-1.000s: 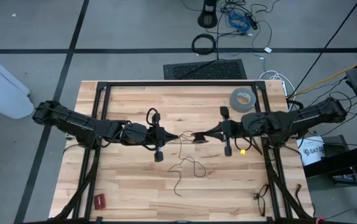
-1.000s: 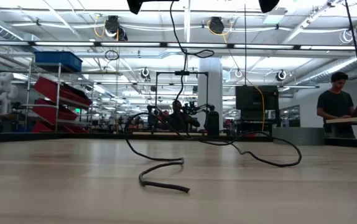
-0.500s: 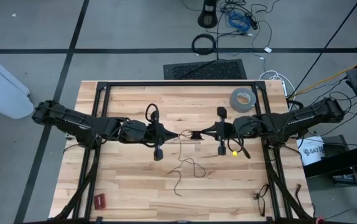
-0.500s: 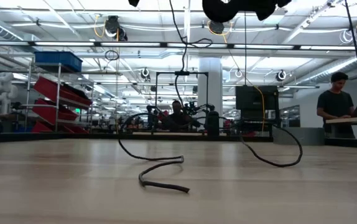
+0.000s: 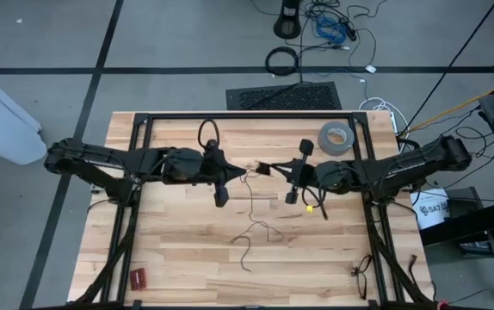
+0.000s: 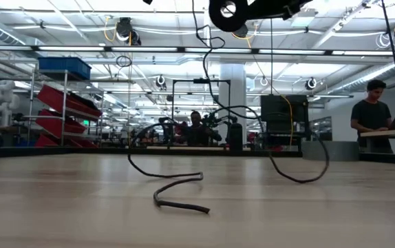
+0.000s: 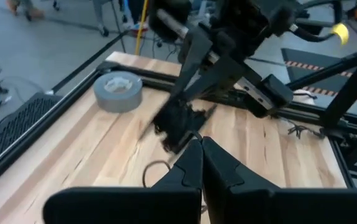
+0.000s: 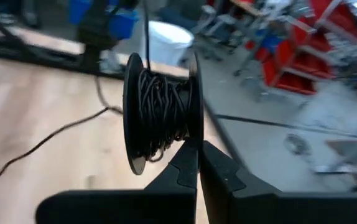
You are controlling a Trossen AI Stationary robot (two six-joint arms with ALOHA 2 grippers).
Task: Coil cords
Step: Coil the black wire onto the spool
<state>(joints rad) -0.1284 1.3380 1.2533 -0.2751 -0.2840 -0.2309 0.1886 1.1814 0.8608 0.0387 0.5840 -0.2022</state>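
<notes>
Both claws are meeting above the middle of the desk [image 5: 187, 258], just toward the grey tape roll [image 5: 334, 136] side. The right claw [image 5: 268, 169] is clamped shut on a small black spool [image 8: 161, 113] wound with the thin black cord [image 5: 256, 231] — the left claw [image 5: 245, 172] is pinched shut on the cord just beside it. From there the cord is hanging down and trailing in loose loops on the desk below the claws.

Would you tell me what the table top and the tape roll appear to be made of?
Table top: looks like pale wood, matt, with visible plank strips and grain. Tape roll: grey, likely cloth or plastic tape wound round a hollow core; its dull surface leaves that open.
</notes>
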